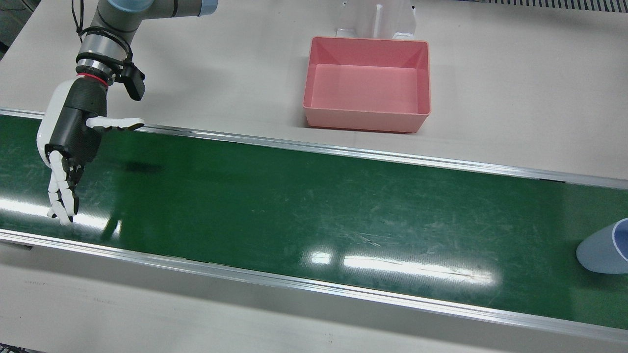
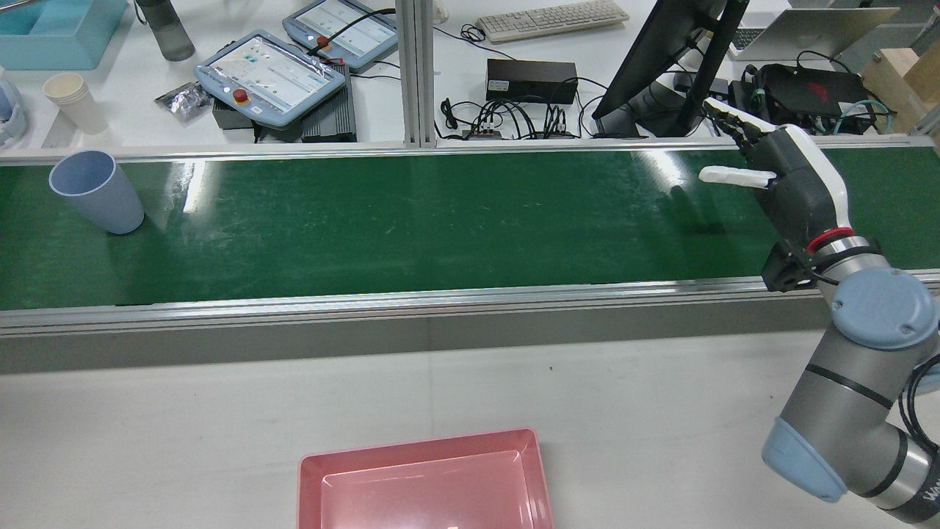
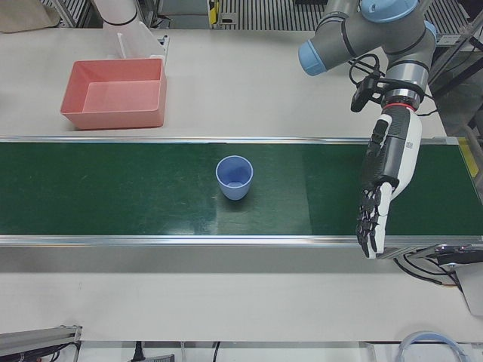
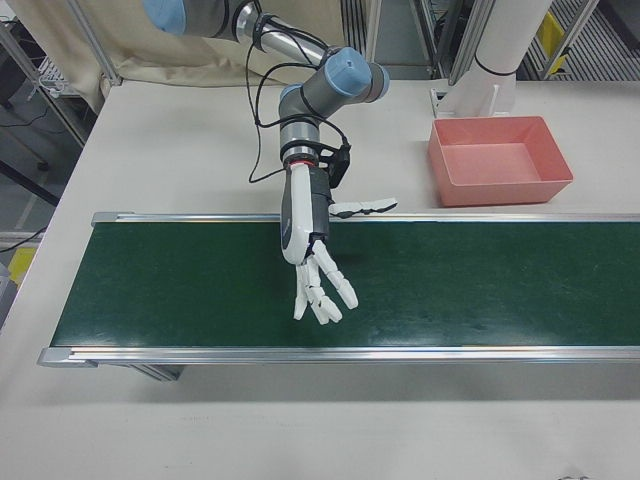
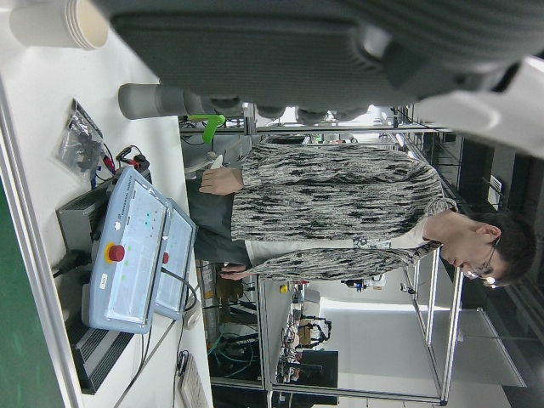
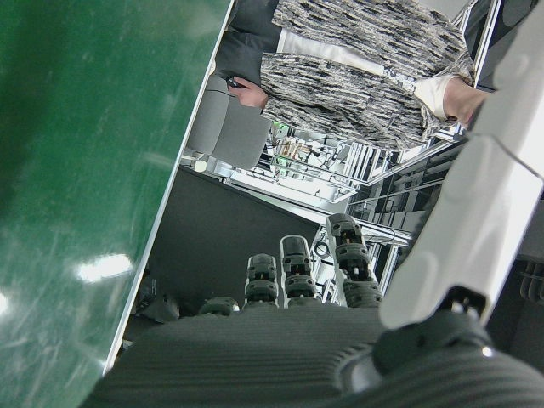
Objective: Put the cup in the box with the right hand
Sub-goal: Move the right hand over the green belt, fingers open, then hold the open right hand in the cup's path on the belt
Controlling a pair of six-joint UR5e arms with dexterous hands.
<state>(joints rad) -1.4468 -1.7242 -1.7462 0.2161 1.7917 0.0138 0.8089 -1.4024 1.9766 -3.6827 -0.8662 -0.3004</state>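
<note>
- Overhead, my right hand (image 1: 68, 142) hovered above the green conveyor belt (image 1: 304, 215) near the bench's right end, fingers (image 1: 61, 196) spread and straight, thumb out sideways, holding nothing.
- Seen from behind, that same right hand (image 2: 797, 180) hung over the belt's far rail, palm facing along the belt toward the cup.
- My left hand (image 3: 385, 181) hung over the belt at the bench's left end, fingers (image 3: 370, 226) extended downward and apart, likewise empty.
- The blue cup (image 2: 97, 191) stood upright on the belt, mouth up, toward the left end of the bench and well apart from my right hand; in the left-front view the blue cup (image 3: 235, 177) sat between the belt's two rails, clear of both hands.
- The pink box (image 1: 368, 83) rested on the white benchtop (image 1: 515, 98) just beside the belt's near rail on my side, empty, well apart from the cup.
- Two teach pendants (image 2: 272, 70) lay on the desk beyond the belt's far edge.
- A stack of paper cups (image 2: 70, 99) stood near the desk's left corner.
</note>
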